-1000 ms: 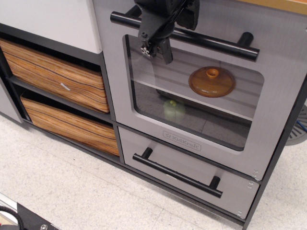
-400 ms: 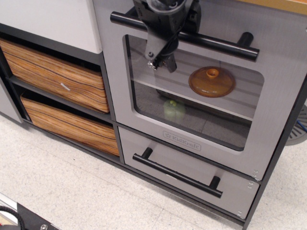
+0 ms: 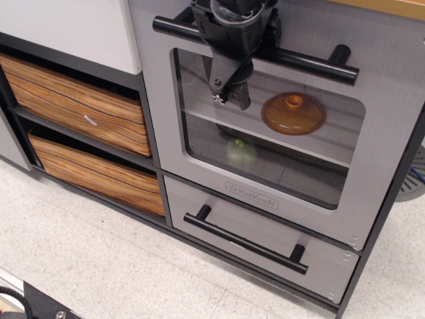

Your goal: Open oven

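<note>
The oven (image 3: pixel 199 176) has a brushed-grey door with a rounded clear window and a KidKraft logo, and the door is shut flush. Its long black bar handle (image 3: pixel 312 65) runs across the top of the door. My arm hides the middle of the handle. My gripper (image 3: pixel 230 98) hangs just below the handle in front of the upper left of the window, fingers pointing down. The fingers stand slightly apart and hold nothing. Through the window I see an orange lid (image 3: pixel 293 113) on a shelf and a green object (image 3: pixel 240 151) below it.
A shorter grey drawer with a black bar handle (image 3: pixel 246 242) sits under the oven door. Two orange wood-grain drawers (image 3: pixel 80 109) (image 3: pixel 93 169) stand to the left, under a white panel (image 3: pixel 66 26). Speckled floor (image 3: pixel 99 266) lies in front.
My gripper has moved to the right and downward along the door, from the window's upper left corner to lower over the glass. The oven door has not moved.
</note>
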Motion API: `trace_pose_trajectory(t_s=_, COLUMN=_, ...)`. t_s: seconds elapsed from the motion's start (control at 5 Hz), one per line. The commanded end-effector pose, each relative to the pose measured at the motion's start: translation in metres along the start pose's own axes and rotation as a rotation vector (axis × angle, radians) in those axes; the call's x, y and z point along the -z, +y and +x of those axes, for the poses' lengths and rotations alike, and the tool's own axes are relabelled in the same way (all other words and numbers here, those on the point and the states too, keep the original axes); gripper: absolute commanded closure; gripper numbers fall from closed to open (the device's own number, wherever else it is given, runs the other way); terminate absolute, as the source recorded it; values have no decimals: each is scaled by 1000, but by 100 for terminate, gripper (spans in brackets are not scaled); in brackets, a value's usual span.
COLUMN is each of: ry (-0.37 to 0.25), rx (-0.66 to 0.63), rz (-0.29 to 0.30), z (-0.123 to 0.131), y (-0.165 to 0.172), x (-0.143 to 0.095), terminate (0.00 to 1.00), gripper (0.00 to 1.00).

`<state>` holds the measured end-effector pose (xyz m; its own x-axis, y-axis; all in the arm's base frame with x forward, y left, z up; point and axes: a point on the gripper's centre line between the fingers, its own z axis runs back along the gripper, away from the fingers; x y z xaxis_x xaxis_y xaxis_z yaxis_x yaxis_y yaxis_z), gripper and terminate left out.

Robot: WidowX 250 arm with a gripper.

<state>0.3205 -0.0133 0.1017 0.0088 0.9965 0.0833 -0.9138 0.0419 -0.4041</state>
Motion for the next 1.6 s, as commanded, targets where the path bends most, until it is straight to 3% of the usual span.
trace_pose_trajectory(t_s=0.0, ry=82, rx=30, rz=86, z=7, y=43, x=-11, terminate=0, gripper=0)
trace_pose_trajectory(t_s=0.2, ry=97, rx=38, rz=121, z=8, y=65, x=-15, terminate=0, gripper=0)
trace_pose_trajectory(t_s=0.6, ry=121, rx=119, rz=84, z=7, y=61, x=-33, terminate=0, gripper=0)
trace_pose_trajectory(t_s=0.8, ry=92, rx=240, rz=92, z=6, y=50, x=-62, terminate=0, gripper=0)
trace_pose_trajectory(t_s=1.0, ry=80, rx=289, rz=63, z=4, y=49, x=-91, terminate=0, gripper=0)
trace_pose_trajectory(t_s=1.2, ry=110, rx=429, rz=42, z=-6, y=59, x=-118, terminate=0, gripper=0)
trace_pose_trajectory(t_s=1.4, ry=153, rx=502, rz=50, z=1, y=73, x=-143, terminate=0, gripper=0)
